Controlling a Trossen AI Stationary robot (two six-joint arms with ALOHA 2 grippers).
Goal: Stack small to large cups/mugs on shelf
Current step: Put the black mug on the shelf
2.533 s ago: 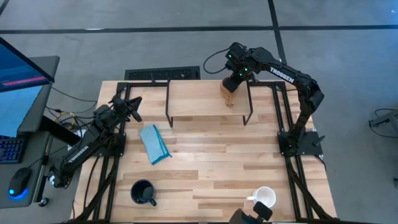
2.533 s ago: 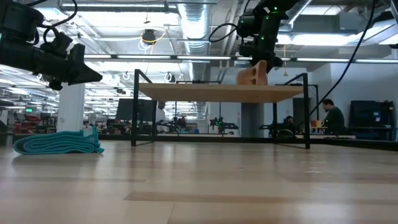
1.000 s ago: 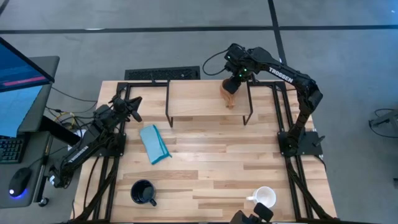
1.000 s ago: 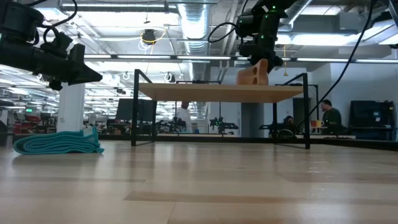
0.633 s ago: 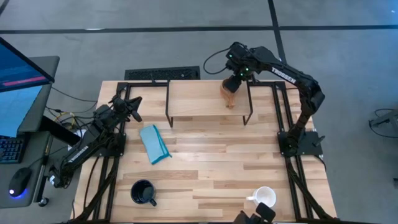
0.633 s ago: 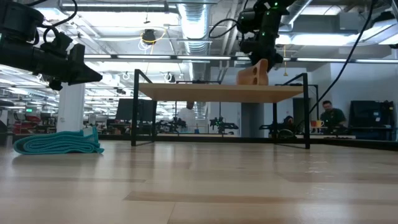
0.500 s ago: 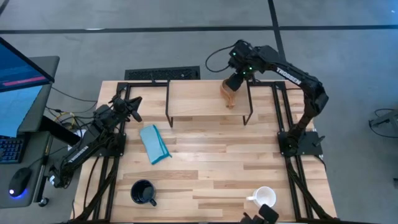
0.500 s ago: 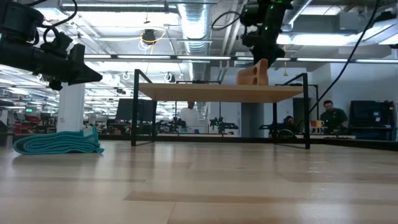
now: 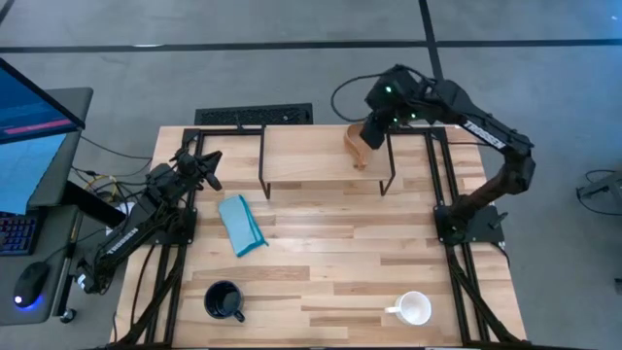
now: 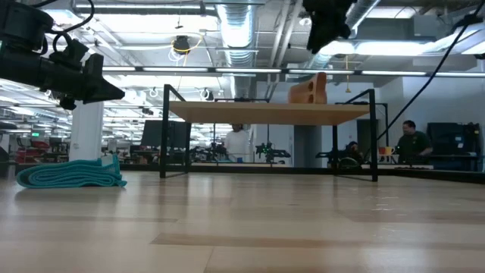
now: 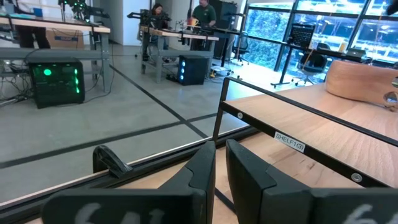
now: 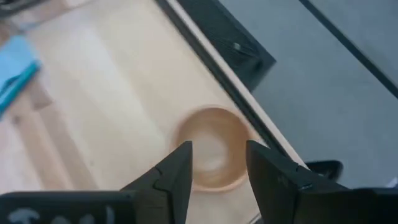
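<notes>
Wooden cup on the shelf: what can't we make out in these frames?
- High view: wooden cup partly covered by the right hand.
- Low view: the shelf shows edge-on, cup interior hidden.
- Left wrist view: cup cut off at the frame edge.
- Right wrist view: blurred; handle not visible.

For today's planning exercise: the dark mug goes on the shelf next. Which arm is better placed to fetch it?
Probably left: the dark navy handled mug sits on the left arm's side of the table, and the left claw is idle and empty. The right claw hangs over the shelf.
</notes>
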